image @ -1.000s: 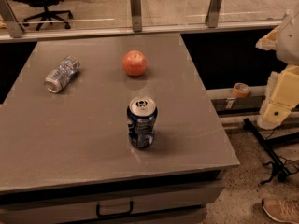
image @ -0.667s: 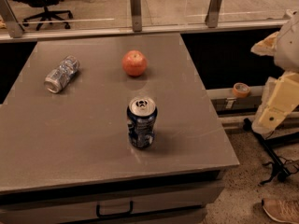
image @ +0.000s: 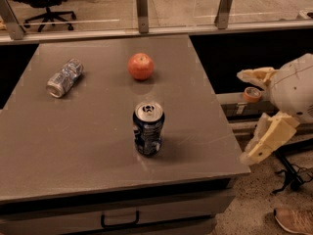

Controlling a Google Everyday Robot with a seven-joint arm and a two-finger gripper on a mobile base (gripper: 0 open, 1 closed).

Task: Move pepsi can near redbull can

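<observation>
The pepsi can (image: pixel 148 128) is dark navy with a silver pull-tab top. It stands upright near the front middle of the grey table (image: pixel 73 146). The redbull can (image: pixel 64 77) is slim and silver-blue. It lies on its side at the table's far left, well apart from the pepsi can. My gripper (image: pixel 242 116) is off the table's right edge, at about the height of the pepsi can and to its right. Its two cream fingers (image: pixel 268 137) are spread wide apart and hold nothing.
A red-orange apple (image: pixel 141 66) sits behind the pepsi can at the back middle. A glass-and-post railing (image: pixel 142 4) runs behind the table. A roll of tape (image: pixel 252 94) lies on a ledge at the right. A shoe (image: pixel 293 220) and cables are on the floor.
My gripper has moved left, closer to the table's right edge. Both cans and the apple have not moved.
</observation>
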